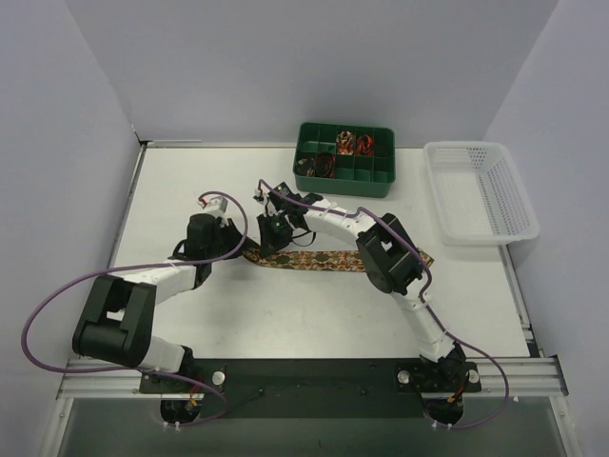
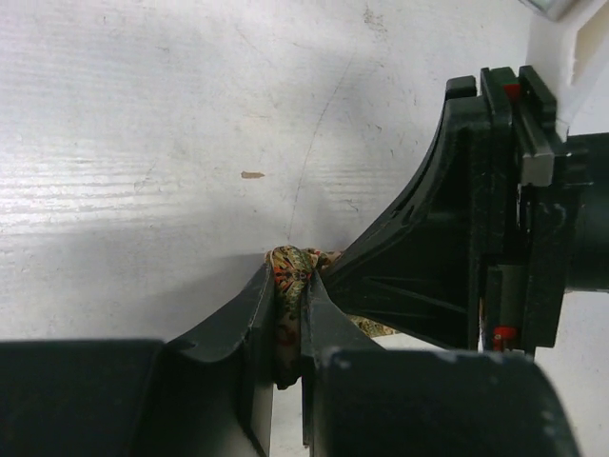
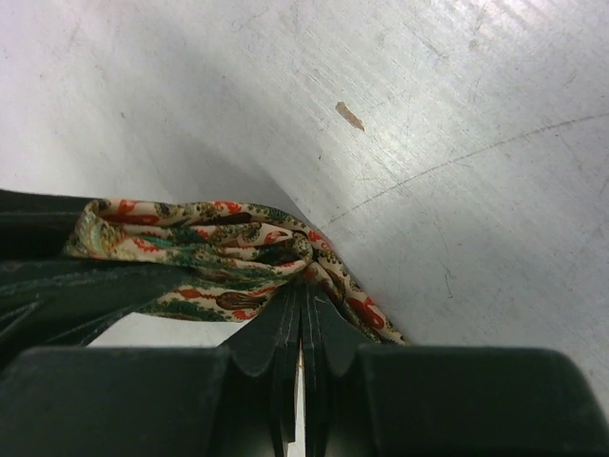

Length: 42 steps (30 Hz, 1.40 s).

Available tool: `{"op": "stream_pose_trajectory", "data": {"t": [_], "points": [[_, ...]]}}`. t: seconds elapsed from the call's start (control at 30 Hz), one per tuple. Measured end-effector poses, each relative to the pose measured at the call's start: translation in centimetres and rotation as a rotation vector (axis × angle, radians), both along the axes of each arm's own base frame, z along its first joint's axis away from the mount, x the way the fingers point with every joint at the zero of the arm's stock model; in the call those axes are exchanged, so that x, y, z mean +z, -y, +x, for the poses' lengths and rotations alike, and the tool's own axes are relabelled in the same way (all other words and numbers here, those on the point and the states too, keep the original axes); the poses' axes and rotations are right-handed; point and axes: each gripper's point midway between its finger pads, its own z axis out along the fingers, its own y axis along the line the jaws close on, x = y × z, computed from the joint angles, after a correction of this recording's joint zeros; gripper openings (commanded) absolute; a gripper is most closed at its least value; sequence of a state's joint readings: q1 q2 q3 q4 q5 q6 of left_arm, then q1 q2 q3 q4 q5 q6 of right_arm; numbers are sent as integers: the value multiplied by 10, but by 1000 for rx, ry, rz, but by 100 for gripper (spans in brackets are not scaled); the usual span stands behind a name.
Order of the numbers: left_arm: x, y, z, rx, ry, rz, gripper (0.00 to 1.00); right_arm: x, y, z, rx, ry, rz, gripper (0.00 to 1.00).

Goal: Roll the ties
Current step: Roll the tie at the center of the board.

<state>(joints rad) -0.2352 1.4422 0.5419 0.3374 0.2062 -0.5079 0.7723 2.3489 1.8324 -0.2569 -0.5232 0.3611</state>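
A brown-gold patterned tie (image 1: pixel 319 259) lies as a long strip across the middle of the table. Its left end is bunched between the two grippers. My left gripper (image 1: pixel 240 243) is shut on that end; the fabric (image 2: pixel 288 286) is pinched between its fingers. My right gripper (image 1: pixel 277 240) is shut on the same bunched end (image 3: pixel 238 252), jaws nearly touching. The two grippers sit close together. A green compartment box (image 1: pixel 344 158) at the back holds rolled ties (image 1: pixel 350 143).
A white plastic basket (image 1: pixel 481 190) stands at the back right. Purple cables loop off both arms. Grey walls close in the table on left, back and right.
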Motion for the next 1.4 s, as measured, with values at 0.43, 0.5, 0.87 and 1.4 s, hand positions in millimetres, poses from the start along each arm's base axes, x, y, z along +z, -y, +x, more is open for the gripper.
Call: {"op": "stream_pose_trajectory", "data": {"t": [0.43, 0.5, 0.87, 1.4], "points": [[16, 34, 0, -87, 30, 133, 0, -1, 1, -1, 1, -3, -5, 2], [15, 35, 0, -86, 27, 144, 0, -1, 1, -1, 1, -5, -6, 2], [13, 23, 4, -44, -2, 267, 0, 4, 17, 13, -38, -34, 22, 2], [3, -8, -11, 25, -89, 504, 0, 58, 84, 54, -184, 37, 69, 2]]}}
